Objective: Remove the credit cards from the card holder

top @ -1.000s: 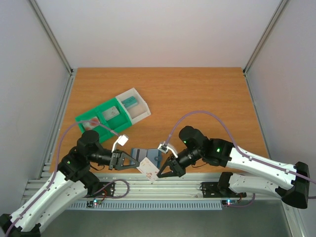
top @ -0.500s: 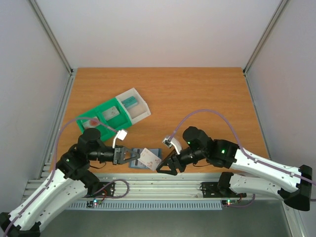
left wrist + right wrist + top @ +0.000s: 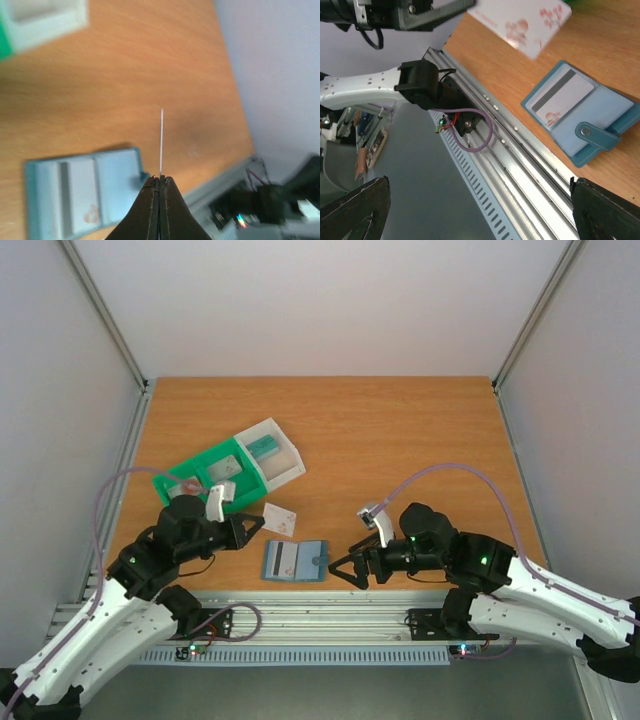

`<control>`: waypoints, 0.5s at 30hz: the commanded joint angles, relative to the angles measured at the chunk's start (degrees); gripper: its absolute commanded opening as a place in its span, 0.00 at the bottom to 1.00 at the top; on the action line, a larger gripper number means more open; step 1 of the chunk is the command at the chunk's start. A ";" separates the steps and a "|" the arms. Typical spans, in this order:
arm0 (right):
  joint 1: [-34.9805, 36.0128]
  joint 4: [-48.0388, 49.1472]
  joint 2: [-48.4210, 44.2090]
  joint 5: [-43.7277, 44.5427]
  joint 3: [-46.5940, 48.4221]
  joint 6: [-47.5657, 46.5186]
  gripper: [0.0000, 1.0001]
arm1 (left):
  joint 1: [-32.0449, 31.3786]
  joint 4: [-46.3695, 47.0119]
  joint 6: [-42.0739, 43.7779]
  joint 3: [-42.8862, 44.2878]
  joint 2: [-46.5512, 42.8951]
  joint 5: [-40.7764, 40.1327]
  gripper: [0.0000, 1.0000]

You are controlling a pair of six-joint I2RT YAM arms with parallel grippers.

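The slate-blue card holder [image 3: 297, 560] lies open and flat near the table's front edge, with one whitish credit card [image 3: 284, 558] with a grey stripe still tucked in its left pocket. My left gripper [image 3: 254, 525] is shut on another credit card [image 3: 279, 521], holding it in the air just behind the holder. In the left wrist view that card [image 3: 161, 142] shows edge-on, rising from the gripper [image 3: 160, 177], with the holder [image 3: 85, 192] below. My right gripper [image 3: 345, 570] stands open and empty to the right of the holder [image 3: 585, 117].
A green-and-clear compartment tray [image 3: 195, 480] sits at the back left, holding a teal card [image 3: 265, 446] and other small cards. The aluminium rail [image 3: 330, 615] runs along the front edge, close to the holder. Bare wood [image 3: 400, 440] stretches to the back and right.
The right gripper opened, let go of the card and drew back to the right. The left gripper, still shut on the card, carried it down and back from the holder.
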 commanded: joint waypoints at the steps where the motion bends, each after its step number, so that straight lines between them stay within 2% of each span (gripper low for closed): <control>1: 0.00 -1.19 -2.05 2.64 -1.11 1.82 0.98 | 0.25 -4.42 -0.52 4.65 2.37 -20.08 0.00; 8: 0.01 -1.52 -4.60 2.24 -1.70 2.56 0.98 | 4.03 -3.66 1.36 8.00 8.86 -30.31 0.00; 15: 0.01 -1.43 -6.51 2.02 -2.11 2.43 0.99 | 9.96 3.87 2.14 8.14 13.61 -37.23 0.00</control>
